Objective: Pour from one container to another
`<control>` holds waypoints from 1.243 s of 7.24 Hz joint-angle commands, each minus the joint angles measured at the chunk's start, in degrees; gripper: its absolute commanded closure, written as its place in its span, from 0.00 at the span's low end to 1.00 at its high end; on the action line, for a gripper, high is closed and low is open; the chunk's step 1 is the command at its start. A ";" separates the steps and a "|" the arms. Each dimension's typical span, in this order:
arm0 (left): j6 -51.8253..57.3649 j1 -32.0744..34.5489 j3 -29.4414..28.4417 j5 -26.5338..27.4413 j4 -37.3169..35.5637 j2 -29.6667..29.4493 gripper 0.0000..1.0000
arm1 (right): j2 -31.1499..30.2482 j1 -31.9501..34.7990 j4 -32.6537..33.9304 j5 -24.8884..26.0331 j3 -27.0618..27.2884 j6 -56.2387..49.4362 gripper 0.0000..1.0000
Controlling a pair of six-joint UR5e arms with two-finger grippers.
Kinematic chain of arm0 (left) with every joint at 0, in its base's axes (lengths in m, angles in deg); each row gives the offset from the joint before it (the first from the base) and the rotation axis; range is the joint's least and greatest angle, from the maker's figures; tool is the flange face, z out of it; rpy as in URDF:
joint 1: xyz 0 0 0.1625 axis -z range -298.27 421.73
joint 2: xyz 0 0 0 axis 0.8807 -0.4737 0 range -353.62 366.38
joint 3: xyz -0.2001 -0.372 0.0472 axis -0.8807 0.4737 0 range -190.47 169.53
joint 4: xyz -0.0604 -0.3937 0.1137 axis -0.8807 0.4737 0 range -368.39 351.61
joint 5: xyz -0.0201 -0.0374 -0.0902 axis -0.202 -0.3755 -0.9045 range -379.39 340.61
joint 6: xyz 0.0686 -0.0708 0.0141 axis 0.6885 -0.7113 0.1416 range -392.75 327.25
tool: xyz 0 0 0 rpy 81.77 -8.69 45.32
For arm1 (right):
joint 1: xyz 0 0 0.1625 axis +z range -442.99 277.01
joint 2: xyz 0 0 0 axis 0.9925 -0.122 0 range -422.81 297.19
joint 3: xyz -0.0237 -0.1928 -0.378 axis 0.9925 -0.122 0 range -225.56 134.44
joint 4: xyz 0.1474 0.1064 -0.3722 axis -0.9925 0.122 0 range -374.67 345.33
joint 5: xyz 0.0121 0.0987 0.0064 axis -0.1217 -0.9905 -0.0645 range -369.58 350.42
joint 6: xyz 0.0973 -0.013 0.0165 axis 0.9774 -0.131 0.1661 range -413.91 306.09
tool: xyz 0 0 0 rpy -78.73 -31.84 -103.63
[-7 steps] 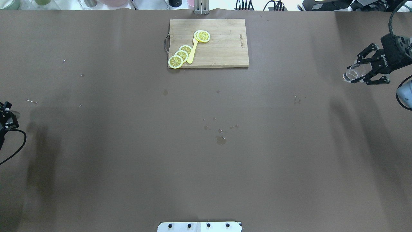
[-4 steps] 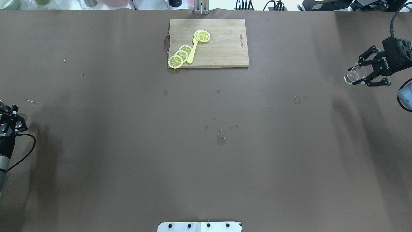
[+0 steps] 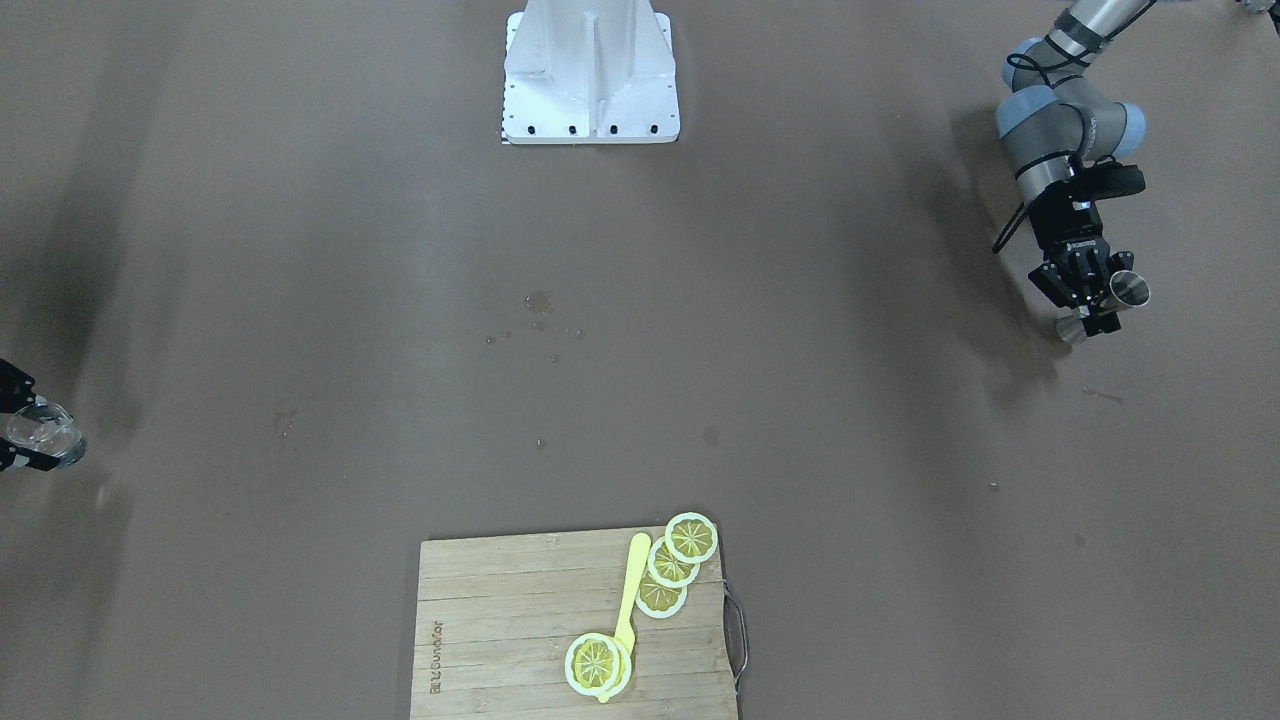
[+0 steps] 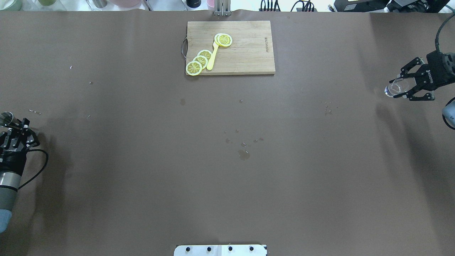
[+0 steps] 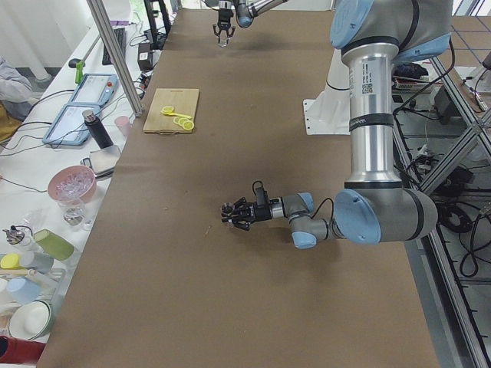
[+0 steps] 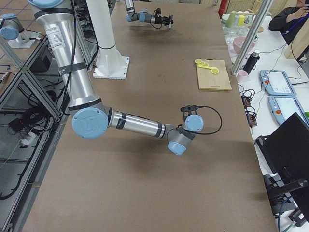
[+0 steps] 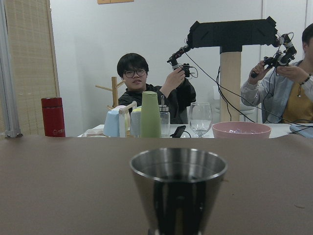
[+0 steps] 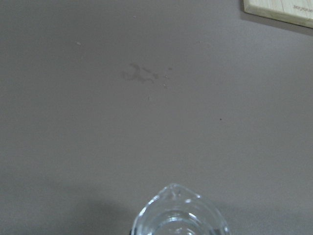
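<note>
- Steel cup (image 4: 7,118) stands upright in the left hand (image 4: 14,127), which is closed around its lower body. It is far out to the robot's left of the cutting board (image 4: 245,53) and nearer the robot than the board.
- A second ago only the tip of that hand showed at the overhead view's edge. Now the hand, wrist and cable are all in view, so the left arm has carried the cup inward over the tabletop (image 4: 142,185).
- Glass pitcher (image 4: 394,89), clear and spouted, is clamped in the right hand (image 4: 403,86), far to the robot's right of the board.
- Over the same second that hand has drifted slightly outward and toward the robot, not toward the board's side.
- The two containers are well apart, with the board's whole span between them, so no pouring is under way.
- Both grasps look settled. What is left, by my reading, is setting the vessels down on the table and letting go.
- Wet spots (image 4: 244,154) mark the tabletop on the robot's side of the board.
- Which vessel holds liquid I cannot tell: the cup's inside is hidden and the pitcher's fill is unclear.
</note>
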 commanded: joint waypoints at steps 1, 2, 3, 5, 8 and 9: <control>-0.72 -0.02 -0.23 -0.11 0.05 -0.48 1.00 | -0.02 0.07 -1.10 0.14 -1.49 0.03 1.00; -1.42 -0.02 -0.14 -0.11 -0.04 -0.48 0.95 | -0.02 0.07 -1.27 0.23 -1.75 0.03 1.00; -1.52 -0.02 -0.14 -0.11 -0.04 -0.48 0.83 | 0.51 0.07 -1.62 0.23 -1.76 0.12 1.00; -1.43 -0.10 -0.23 -0.11 -0.04 -0.48 0.72 | 0.95 -0.02 -4.16 0.23 -1.76 0.12 1.00; -1.43 -0.81 -0.32 -0.11 -0.56 -0.57 0.68 | 0.95 -0.11 -9.33 2.23 -1.84 2.74 1.00; -1.43 -0.89 -0.32 -0.11 -0.91 -0.57 0.66 | 1.30 -0.37 -9.88 3.03 -1.93 4.06 1.00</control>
